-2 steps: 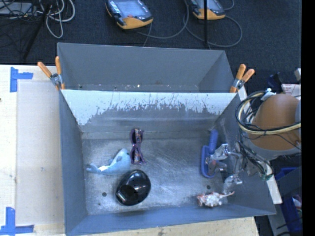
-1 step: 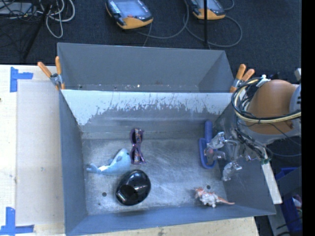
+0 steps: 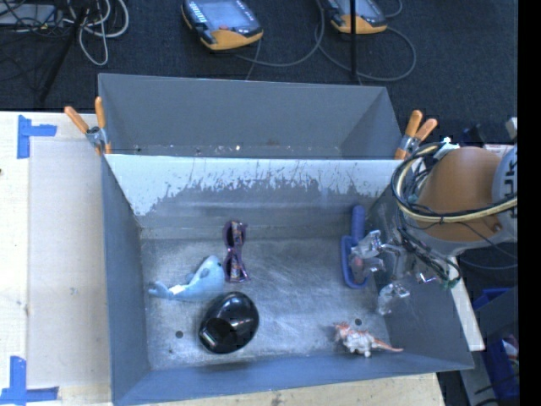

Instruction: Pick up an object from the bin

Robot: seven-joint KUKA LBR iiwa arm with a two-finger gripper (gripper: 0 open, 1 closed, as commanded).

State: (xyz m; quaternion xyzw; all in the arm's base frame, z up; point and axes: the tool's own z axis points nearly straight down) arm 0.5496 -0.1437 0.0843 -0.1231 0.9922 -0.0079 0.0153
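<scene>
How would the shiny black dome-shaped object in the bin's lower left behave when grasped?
The shiny black dome-shaped object shows glossy highlights, so it is probably hard and slippery. A grasp may slide off its rounded top. Low and broad, it seems unlikely to tip.

The claw (image 3: 380,273) hides part of the blue looped thing (image 3: 357,222) just beside it

Dark floor (image 3: 279,49) stretches beyond the bin (image 3: 245,117). Past the bin's far wall lie a grey-and-orange pad (image 3: 221,19) toward its left and a second pad (image 3: 359,11) toward its right. Thin cables (image 3: 292,62) loop between them, and a tangle (image 3: 95,11) sits off its far-left corner.
</scene>
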